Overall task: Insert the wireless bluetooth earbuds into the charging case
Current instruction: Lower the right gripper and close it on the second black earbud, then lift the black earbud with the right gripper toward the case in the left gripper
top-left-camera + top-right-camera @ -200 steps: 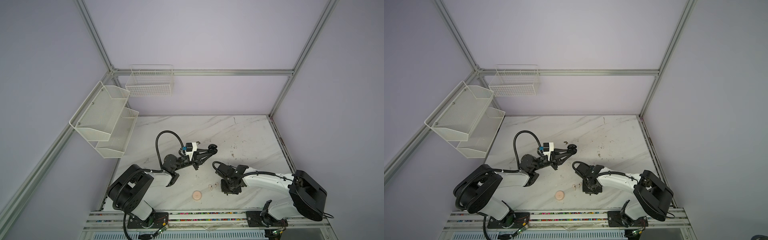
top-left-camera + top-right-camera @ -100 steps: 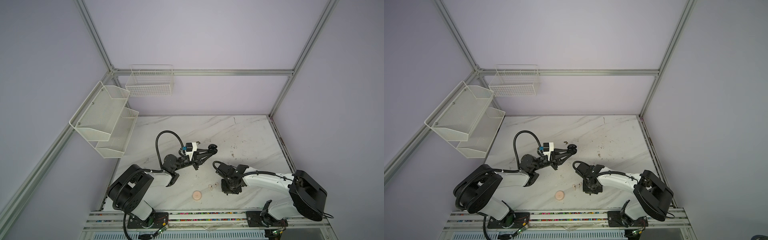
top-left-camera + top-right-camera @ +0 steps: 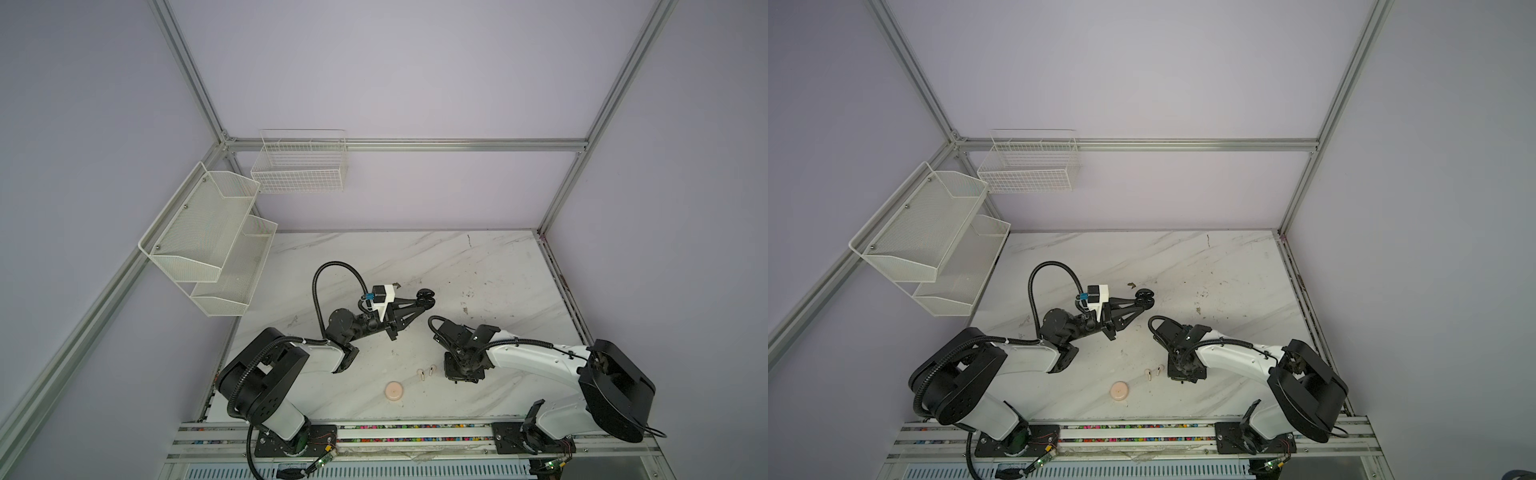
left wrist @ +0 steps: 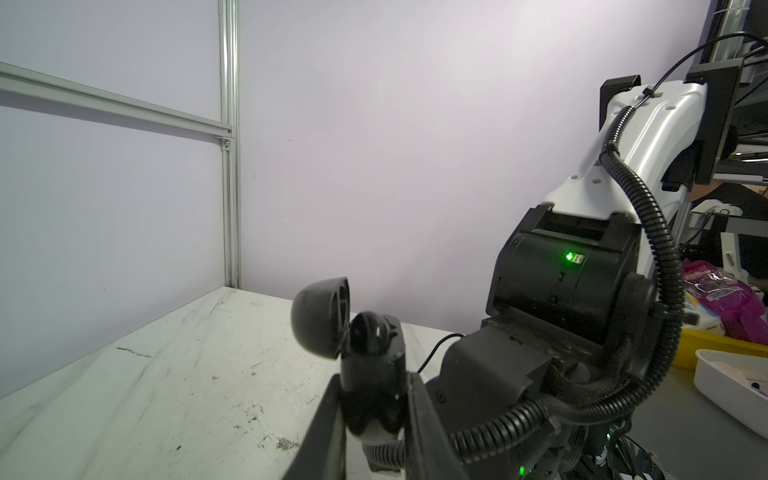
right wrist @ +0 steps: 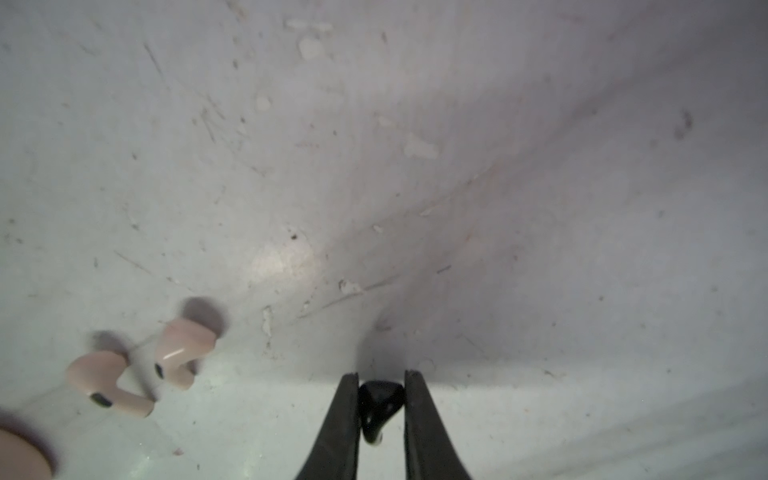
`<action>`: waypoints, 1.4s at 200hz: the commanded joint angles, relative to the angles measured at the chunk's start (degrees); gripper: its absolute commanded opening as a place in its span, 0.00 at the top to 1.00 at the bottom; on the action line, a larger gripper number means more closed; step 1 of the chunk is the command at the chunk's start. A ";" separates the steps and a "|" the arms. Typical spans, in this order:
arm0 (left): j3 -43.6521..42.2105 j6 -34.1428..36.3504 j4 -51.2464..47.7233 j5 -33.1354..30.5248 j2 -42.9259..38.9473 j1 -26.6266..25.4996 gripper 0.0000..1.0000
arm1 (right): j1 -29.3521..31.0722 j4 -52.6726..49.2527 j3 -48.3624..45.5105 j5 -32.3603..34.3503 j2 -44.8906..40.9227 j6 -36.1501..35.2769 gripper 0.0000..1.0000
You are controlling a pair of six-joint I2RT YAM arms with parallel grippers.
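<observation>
earbuds, black: one black earbud [image 5: 380,409] pinched between the right jaws, low over the counter [image 5: 457,166]; cannot tell if it touches. seen in the right wrist view only; the arm covers it in both top views.
earbuds, pink: first pink earbud [image 5: 106,382] and second pink earbud [image 5: 183,353] lie loose on the counter, just beside each other, near the right jaws; small pale specks in both top views.
black case: black charging case [image 4: 365,332] clamped in the left jaws, held above the counter, its lid [image 4: 320,318] swung open. what sits inside is not clear.
pink case: round pink case [image 3: 394,392], closed, on the counter near the front edge and near the pink earbuds. the right wrist view catches only its rim, in a corner.
left jaws: pressed onto the body of the black charging case.
right jaws: closed in on the black earbud from both sides.
writing: pink packet [image 4: 723,291] past the counter's edge carries print, too blurred to read; left wrist view only.
other: green light [image 4: 569,256] on the right arm's housing, left wrist view only. wire basket [image 3: 299,166] and tiered shelf [image 3: 208,241] on the walls, top views only.
</observation>
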 commanded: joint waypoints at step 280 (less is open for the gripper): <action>11.27 1.38 3.82 -4.31 7.31 -0.20 1.00 | -9.75 2.76 38.64 11.20 -10.17 -25.49 0.83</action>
